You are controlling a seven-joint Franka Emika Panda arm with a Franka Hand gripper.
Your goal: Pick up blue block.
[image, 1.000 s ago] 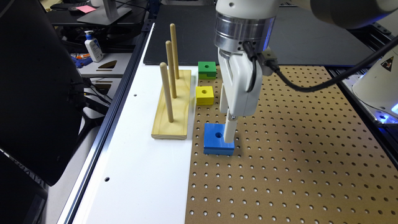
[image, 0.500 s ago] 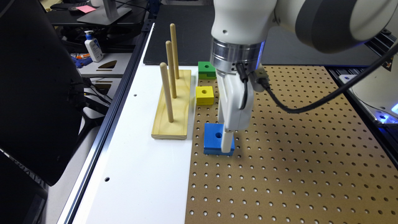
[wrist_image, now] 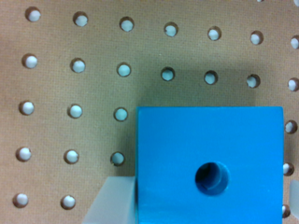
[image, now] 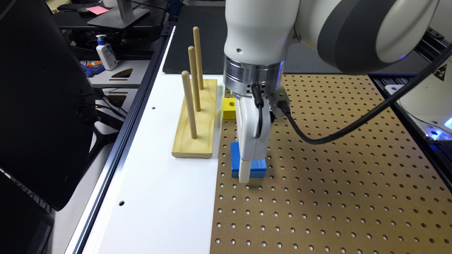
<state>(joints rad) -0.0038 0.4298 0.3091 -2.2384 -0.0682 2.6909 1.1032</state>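
— How far has the job got?
— The blue block [image: 248, 165] sits flat on the brown board [image: 335, 176], not lifted yet. The gripper [image: 244, 175] is spread apart around it, one finger [wrist_image: 112, 200] just beside an edge. Squeezing and lifting are left.
— What is seen from farther off?
— A yellow block [image: 229, 108] and a peg stand [image: 195, 116].

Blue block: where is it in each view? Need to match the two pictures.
Exterior view: blue block lies on the pegboard, near its edge toward the exterior view's left, partly hidden behind the gripper.
Wrist view: blue block seen from above, round hole showing, a pale finger at one side.
Shared landmark: the brown pegboard with its grid of holes.
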